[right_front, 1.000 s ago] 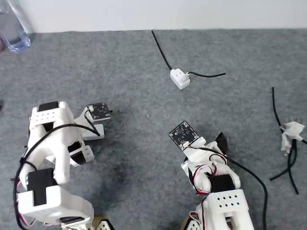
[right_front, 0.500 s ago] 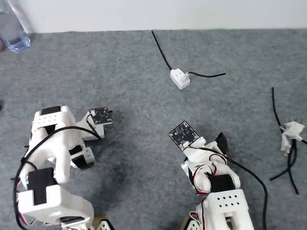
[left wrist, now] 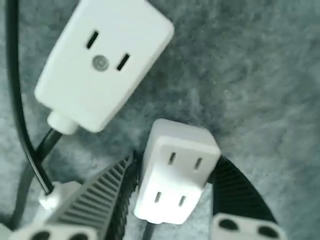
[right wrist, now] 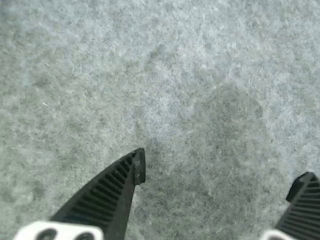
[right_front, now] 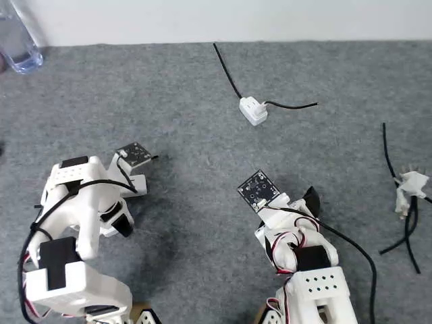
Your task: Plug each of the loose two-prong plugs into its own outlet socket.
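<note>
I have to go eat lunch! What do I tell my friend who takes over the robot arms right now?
Left gripper: part open around a white plastic twin-socket block, all its slots empty, beside a bigger white single-socket outlet block on a black cord, also empty.
Right gripper: open above bare grey carpet.
Elsewhere: a small white outlet block on a thin black cord lies far middle; a white pronged plug with black cords lies at the high view's right edge.
Done: one plug seated in the far middle outlet block.
To do: bring each remaining plug to a socket and push it in.

outlet socket (left wrist: 175, 175) white | cord (left wrist: 16, 75) black | fingers (right wrist: 107, 200) black, ribbed | table (right_front: 202, 169) mottled grey
</note>
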`<state>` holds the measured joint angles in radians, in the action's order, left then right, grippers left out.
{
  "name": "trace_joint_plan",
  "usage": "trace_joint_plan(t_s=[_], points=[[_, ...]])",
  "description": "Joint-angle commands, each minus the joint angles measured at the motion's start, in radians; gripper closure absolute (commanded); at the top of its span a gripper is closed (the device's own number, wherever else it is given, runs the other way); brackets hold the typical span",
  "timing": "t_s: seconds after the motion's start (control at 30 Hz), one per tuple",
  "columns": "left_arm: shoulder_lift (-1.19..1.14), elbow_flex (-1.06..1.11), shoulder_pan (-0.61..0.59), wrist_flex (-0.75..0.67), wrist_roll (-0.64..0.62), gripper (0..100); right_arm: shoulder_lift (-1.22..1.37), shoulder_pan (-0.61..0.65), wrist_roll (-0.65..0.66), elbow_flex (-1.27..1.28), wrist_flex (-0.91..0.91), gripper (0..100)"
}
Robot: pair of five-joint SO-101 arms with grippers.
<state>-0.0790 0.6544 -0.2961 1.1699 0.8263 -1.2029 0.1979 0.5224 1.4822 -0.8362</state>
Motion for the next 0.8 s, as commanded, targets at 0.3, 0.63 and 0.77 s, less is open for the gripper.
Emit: trace_joint_plan(t_s=[0.3, 0.63, 0.77], points=[[0.003, 0.007, 0.009, -0.031, 0.021, 99, -0.012, 0.005, 0.011, -0.006, 0.019, 56.8], [0.054, -0.176, 0.084, 0.112, 0.017, 99, -0.012, 0.005, 0.011, -0.005, 0.021, 56.8], [0.077, -0.278, 0.147, 0.247, 0.018, 99, -0.013, 0.007, 0.011, 0.002, 0.027, 56.8]])
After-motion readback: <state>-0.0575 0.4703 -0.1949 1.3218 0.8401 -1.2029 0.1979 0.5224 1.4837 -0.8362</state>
